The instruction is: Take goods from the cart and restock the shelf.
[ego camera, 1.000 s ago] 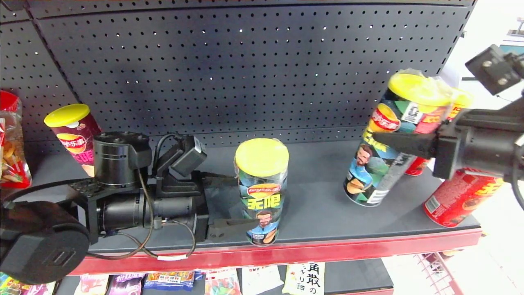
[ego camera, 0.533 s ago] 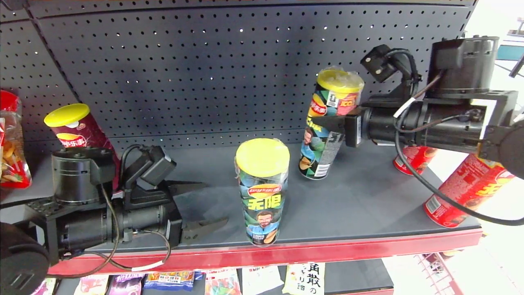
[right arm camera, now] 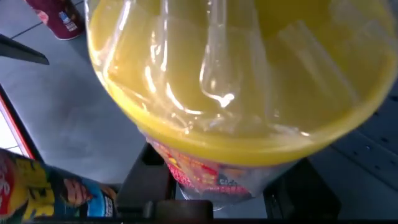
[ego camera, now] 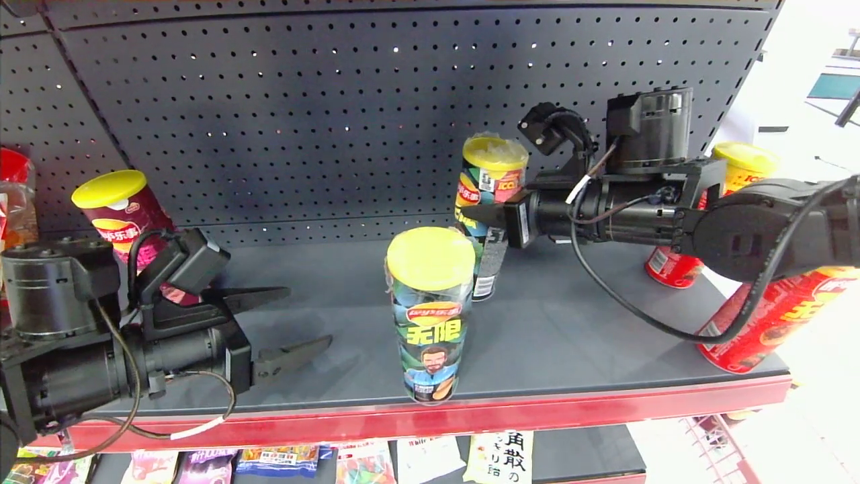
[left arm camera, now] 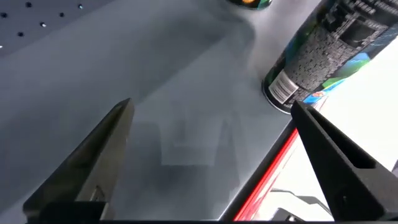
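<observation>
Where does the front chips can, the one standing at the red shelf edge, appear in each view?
Head view: front chips can stands mid-shelf at the red edge.
Left wrist view: its lower part stands beyond the open left pincer.
Right wrist view: it shows beyond the held can.
Shared landmark: the grey shelf board.

Five chip cans are counted: two patterned cans [ego camera: 430,323] [ego camera: 494,181], two red cans [ego camera: 772,323] [ego camera: 672,269], one maroon can [ego camera: 114,215].
</observation>
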You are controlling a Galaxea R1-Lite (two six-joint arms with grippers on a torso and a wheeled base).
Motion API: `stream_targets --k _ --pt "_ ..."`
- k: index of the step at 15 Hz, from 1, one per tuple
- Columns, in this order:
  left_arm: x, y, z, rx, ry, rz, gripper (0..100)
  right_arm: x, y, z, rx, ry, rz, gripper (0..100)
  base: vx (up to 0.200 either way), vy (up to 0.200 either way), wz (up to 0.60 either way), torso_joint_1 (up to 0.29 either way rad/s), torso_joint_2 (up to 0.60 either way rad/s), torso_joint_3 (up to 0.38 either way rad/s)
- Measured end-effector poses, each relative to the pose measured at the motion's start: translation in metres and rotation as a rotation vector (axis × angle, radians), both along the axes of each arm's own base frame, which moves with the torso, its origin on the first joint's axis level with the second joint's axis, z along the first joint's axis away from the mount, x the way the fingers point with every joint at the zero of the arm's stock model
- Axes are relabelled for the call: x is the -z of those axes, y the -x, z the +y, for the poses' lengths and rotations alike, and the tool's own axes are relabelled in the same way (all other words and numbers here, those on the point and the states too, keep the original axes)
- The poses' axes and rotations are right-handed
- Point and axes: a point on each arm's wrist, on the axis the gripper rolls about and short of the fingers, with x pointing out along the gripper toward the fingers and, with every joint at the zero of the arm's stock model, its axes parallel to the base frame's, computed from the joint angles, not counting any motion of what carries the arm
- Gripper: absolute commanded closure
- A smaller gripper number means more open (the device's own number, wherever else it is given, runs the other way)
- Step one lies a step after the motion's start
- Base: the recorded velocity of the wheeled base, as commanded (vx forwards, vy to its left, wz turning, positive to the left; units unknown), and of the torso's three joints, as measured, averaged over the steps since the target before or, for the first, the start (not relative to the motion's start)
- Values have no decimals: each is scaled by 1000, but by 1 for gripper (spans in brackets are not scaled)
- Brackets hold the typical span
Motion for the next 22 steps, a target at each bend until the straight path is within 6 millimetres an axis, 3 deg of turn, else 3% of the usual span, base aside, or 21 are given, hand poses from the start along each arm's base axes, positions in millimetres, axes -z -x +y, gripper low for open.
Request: stream_targets --k 16,17,22 --pt "-1 2 0 2 -1 -7 0 13 -25 31 -49 -7 3 100 0 0 0 0 0 0" --pt "-1 2 0 2 -1 -5 0 13 -24 32 -52 -7 4 0 0 0 0 0 0 0" --pt "1 0 -1 4 -2 -1 0 18 -19 29 -50 4 26 0 0 0 0 0 0 0"
